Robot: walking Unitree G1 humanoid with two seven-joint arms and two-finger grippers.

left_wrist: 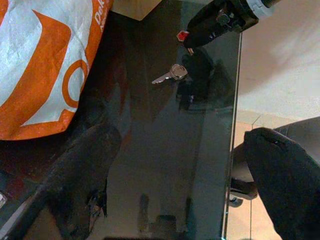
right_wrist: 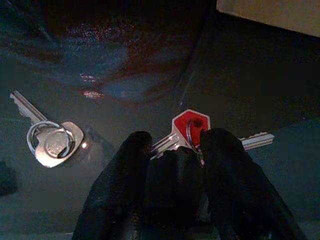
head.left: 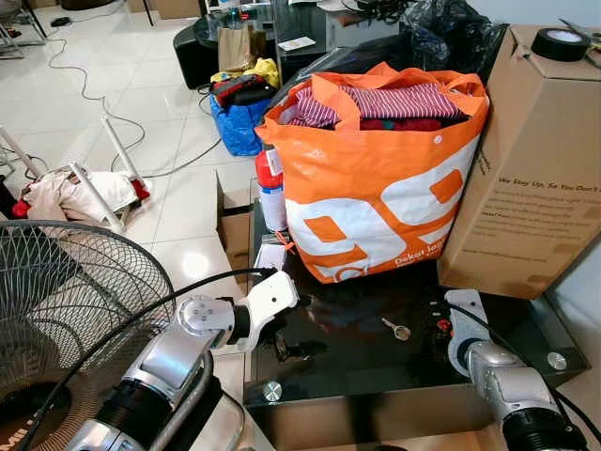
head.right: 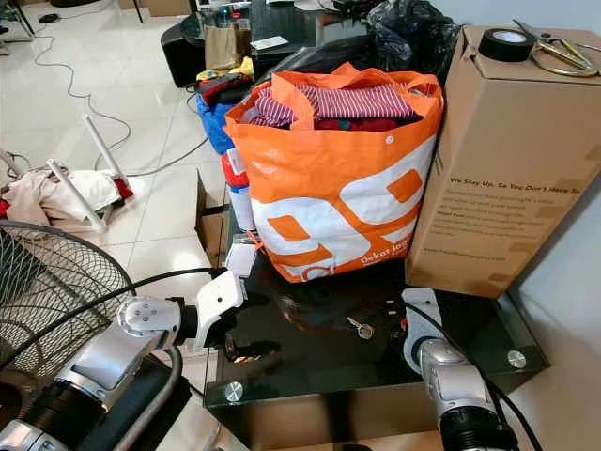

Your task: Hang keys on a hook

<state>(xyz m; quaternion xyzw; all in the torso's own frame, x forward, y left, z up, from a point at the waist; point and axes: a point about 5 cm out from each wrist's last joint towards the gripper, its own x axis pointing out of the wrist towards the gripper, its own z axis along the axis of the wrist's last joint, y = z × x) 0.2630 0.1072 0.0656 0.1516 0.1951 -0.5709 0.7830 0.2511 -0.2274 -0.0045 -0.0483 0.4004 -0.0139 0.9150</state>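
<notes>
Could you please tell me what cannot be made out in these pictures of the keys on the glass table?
- Right wrist view: the black fingers of the right gripper cover part of the red-headed key; whether they grip it is unclear.
- Left eye view: the small silver key with a ring is too small for detail.
- Left wrist view: the orange and white shopping bag is cut off by the edge.
- A hook: cannot be located.

The low black glass bench (head.left: 376,371) is glossy and mirrors what stands above it. The bare silver metal key (right_wrist: 47,140) shines; the red-capped key (right_wrist: 190,126) has a plastic-looking head. The orange-and-white woven plastic bag (head.left: 376,188) has a slight sheen, and the brown cardboard box (head.left: 531,160) is matt.
</notes>
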